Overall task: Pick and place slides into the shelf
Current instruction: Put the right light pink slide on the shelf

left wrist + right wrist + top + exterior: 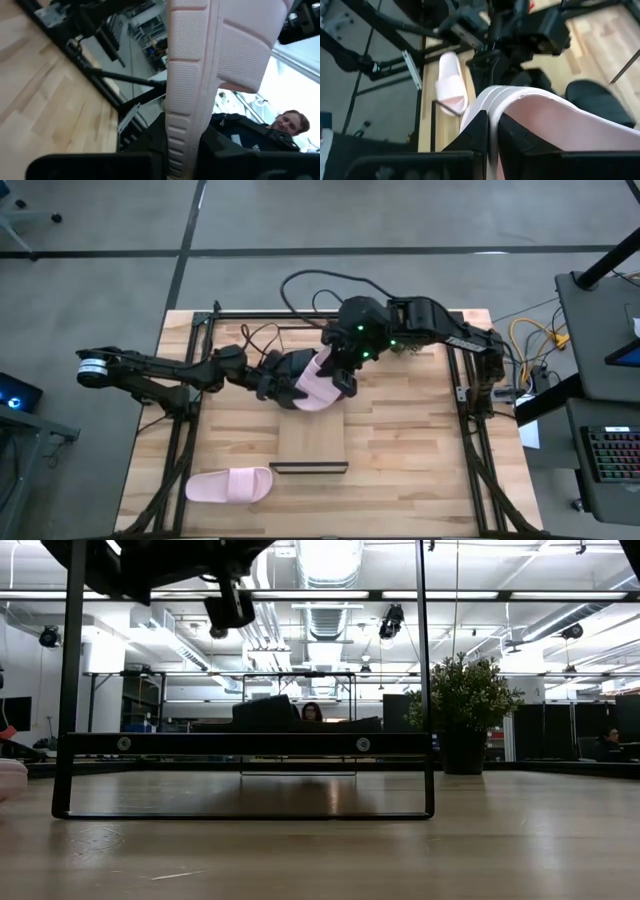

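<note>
Both arms met above the middle of the table. The left end effector and the right end effector were each pinched shut on one pink slide. It looked light and bendy, so its thin edge seemed best to hold. Another pink slide lay near the shelf.

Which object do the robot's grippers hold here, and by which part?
Both hold one pale pink slide above the table. The left gripper has its jaws shut on the sole's edge; the right gripper has its jaws shut on the sole's edge too.
</note>
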